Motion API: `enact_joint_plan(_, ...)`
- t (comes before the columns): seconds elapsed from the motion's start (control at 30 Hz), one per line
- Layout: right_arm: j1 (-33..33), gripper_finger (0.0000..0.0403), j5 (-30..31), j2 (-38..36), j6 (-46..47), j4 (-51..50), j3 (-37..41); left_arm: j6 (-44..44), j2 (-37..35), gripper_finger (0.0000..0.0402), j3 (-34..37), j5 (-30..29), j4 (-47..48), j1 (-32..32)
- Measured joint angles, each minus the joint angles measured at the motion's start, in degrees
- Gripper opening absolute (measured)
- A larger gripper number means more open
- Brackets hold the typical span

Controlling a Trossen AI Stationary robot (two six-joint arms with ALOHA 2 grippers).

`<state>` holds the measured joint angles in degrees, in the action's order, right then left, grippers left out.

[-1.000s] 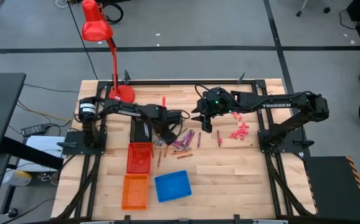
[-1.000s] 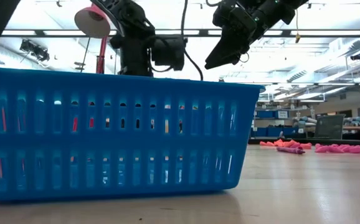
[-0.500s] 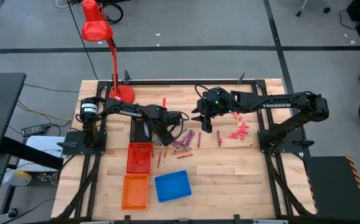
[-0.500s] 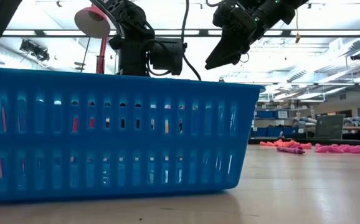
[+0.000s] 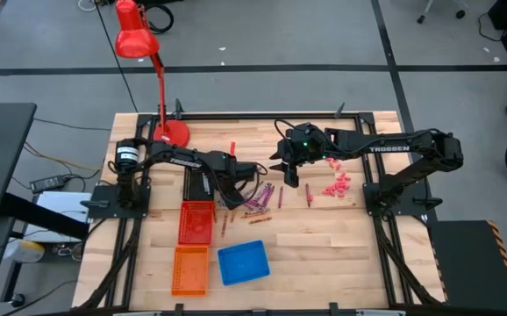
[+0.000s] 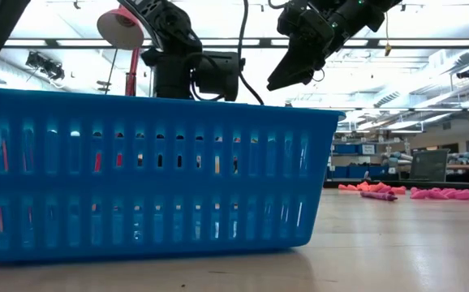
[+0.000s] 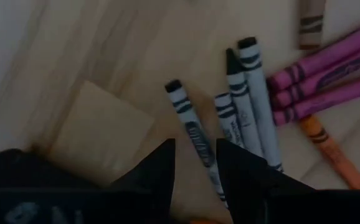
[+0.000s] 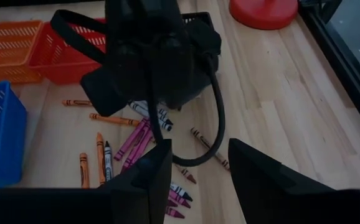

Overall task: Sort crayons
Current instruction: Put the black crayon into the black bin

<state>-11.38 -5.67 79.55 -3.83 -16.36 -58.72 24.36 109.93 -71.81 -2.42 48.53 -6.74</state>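
Crayons lie in a loose heap at mid-table: magenta, grey, orange and dark ones. In the left wrist view several grey crayons lie beside magenta ones and an orange one. My left gripper is low over the heap's left edge, open by a narrow gap, with one grey crayon running into that gap. I cannot tell whether the fingers touch it. My right gripper hangs open above the table, right of the heap, and holds nothing.
A red basket, an orange basket and a blue basket stand near the front left, and a black one lies under my left arm. Pink chunky bits lie at the right. A red lamp stands at the far left.
My left gripper has moved a little downward, closer to the crayon heap. My right gripper has kept still.
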Motion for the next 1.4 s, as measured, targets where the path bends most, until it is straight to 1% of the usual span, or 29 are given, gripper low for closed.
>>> enact_joint_plan(0.13, 0.0, 0.0162, 0.0, 0.0, 0.7, 0.0, 0.0, 0.3, 0.0, 0.0128, 0.0, 0.0, 0.6, 0.0)
enact_joint_plan(0.23, 0.0, 0.0162, 0.0, 0.0, 0.6, 0.1, 0.0, 0.3, 0.0, 0.0118, 0.0, 0.6, 0.6, 0.0)
enact_joint_plan(0.77, 0.0, 0.0162, 0.0, 0.0, 0.1, 0.5, 0.0, -0.5, -0.2, 0.0007, 0.0, 0.7, 0.5, 0.2)
enact_joint_plan(0.93, 0.0, 0.0162, 0.0, 0.0, 0.2, 0.5, 0.0, 0.3, -0.2, 0.0006, 0.0, 0.1, -1.1, 0.2)
enact_joint_plan(1.27, 0.0, 0.0162, 0.0, 0.0, 0.2, 0.4, 0.0, 1.1, -0.4, 0.0005, 0.0, -0.1, -0.9, 0.2)
enact_joint_plan(1.4, 0.0, 0.0162, 0.0, 0.0, 0.4, 0.4, 0.0, 3.0, -1.7, 0.0005, 0.1, -0.3, -0.3, 0.2)
